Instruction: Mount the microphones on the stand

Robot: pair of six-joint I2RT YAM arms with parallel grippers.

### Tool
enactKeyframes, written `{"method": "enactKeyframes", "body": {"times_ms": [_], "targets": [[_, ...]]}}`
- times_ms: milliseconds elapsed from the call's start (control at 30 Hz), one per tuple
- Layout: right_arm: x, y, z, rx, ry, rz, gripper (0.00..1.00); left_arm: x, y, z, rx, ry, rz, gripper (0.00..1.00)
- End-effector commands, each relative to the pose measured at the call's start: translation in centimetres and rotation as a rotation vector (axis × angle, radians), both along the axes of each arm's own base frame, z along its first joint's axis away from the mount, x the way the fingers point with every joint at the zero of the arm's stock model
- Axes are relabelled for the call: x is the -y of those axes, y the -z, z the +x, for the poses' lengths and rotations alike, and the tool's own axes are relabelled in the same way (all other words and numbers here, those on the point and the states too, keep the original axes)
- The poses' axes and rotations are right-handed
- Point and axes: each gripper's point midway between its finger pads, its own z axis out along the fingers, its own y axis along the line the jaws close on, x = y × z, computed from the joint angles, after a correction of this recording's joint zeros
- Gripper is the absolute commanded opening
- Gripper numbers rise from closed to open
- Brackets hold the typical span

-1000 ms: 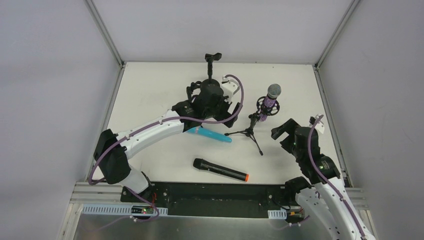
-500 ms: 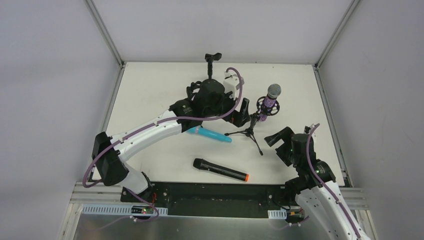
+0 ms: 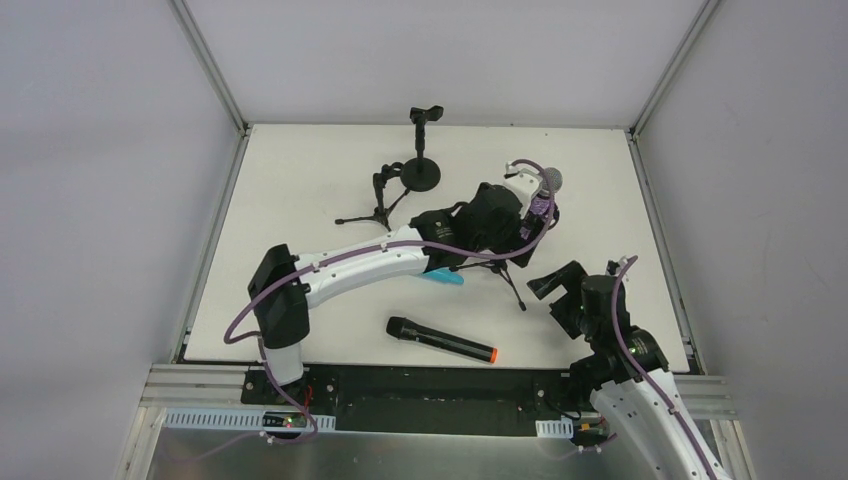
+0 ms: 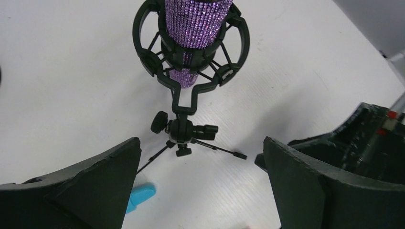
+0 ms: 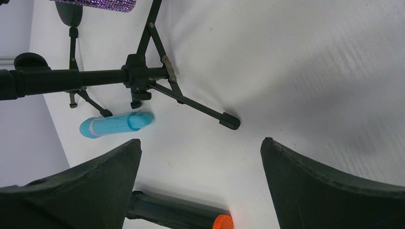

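Glittery purple microphone sat in its shock-mount tripod; left gripper and right gripper gaped empty, so grasping the purple microphone with the left gripper seemed next

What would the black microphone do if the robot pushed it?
It would probably roll: the black microphone is a round stick lying flat on the table. It looks stiff, so it likely wouldn't bend.

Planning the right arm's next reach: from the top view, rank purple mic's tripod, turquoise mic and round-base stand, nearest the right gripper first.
1. Purple mic's tripod, just left.
2. Turquoise mic, farther left.
3. Round-base stand, far edge.
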Motion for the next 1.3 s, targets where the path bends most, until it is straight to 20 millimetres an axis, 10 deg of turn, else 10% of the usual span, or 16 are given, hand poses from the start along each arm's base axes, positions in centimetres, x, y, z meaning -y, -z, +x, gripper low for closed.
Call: {"method": "enactKeyframes", "body": {"times_ms": [0, 667, 1133, 1267], "targets": [[0.2, -0.2, 0.1, 0.014, 0.009, 0.001, 0.99, -0.1, -1.7, 2.5, 0.136, -0.097, 0.053, 1.00], [-0.2, -0.4, 0.3, 0.006, -0.026, -0.017, 0.99, 1.9, 1.0, 2.8, 0.155, 0.002, 0.135, 0.59], [-0.9, -1.0, 1.4, 0.082, -0.119, -0.067, 0.99, 2.1, 1.5, 2.7, 0.153, 0.028, 0.148, 0.00], [-1.0, -1.6, 2.2, 0.156, -0.138, -0.085, 0.97, 1.0, 1.0, 3.4, 0.186, -0.025, 0.172, 0.00]]}}
